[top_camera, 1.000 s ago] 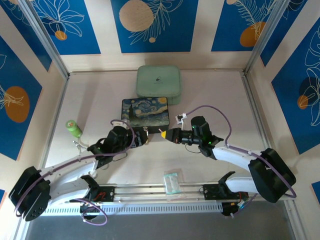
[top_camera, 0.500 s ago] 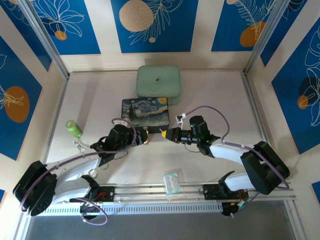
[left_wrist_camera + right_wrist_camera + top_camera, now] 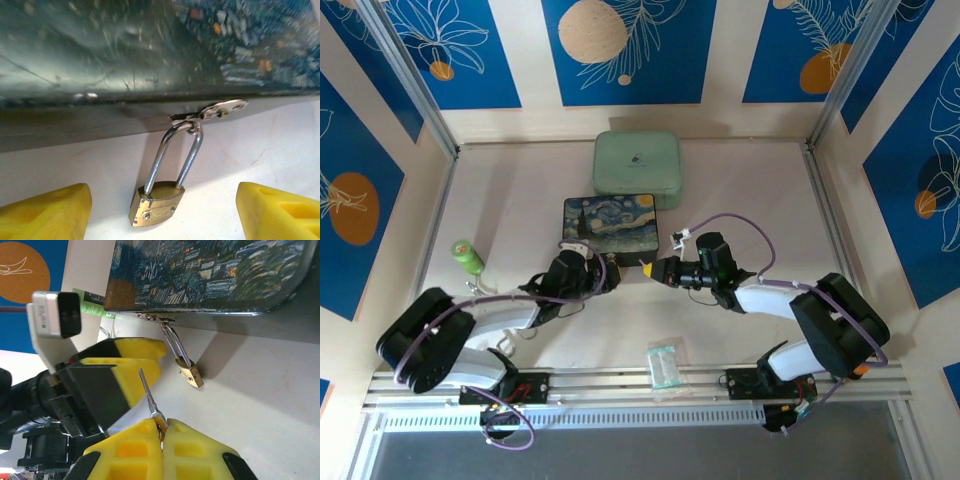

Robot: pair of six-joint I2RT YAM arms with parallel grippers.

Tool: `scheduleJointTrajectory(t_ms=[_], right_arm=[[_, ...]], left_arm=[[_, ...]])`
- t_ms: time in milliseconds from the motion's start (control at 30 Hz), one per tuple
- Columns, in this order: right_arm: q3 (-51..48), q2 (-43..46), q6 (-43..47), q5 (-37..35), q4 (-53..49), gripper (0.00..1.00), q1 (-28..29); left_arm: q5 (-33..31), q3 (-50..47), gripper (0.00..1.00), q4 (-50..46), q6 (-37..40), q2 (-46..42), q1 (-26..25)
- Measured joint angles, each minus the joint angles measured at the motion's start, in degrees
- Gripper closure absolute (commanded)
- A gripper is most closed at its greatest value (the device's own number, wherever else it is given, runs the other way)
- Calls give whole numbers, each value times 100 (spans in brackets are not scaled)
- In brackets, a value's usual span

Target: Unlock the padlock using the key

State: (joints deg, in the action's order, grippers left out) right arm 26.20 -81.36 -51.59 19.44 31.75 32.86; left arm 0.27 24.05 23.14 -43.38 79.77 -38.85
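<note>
The padlock (image 3: 156, 202) looks shut, hanging off the latch (image 3: 220, 109) of the box (image 3: 125, 50), at the middle of the left wrist view. The left claw (image 3: 163, 359) is released, 1 finger each side. The right claw (image 3: 161, 430) grips the key (image 3: 149, 395), low in its view. Key isn't in yet.

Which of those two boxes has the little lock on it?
The dark box with the starry-night painting: a small brass padlock hangs from its clasp. The pale green box behind it shows none.
</note>
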Motion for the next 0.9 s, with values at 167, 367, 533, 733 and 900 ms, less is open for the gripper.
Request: scheduleJointTrajectory(t_ms=[167,367,533,733,900], right_arm=[[-28,0,2,0,46,100,0],[-72,-48,2,2,61,100,0],[-74,-116,2,2,81,100,0],[-76,-243,0,2,140,100,0],[-85,-409,-7,7,256,100,2]], left_arm=[[122,20,38,350,37,516,2],[136,55,56,656,28,765,15],[170,68,65,848,0,925,0],[184,83,78,918,-98,957,-146],[162,87,92,1003,-170,955,-223]])
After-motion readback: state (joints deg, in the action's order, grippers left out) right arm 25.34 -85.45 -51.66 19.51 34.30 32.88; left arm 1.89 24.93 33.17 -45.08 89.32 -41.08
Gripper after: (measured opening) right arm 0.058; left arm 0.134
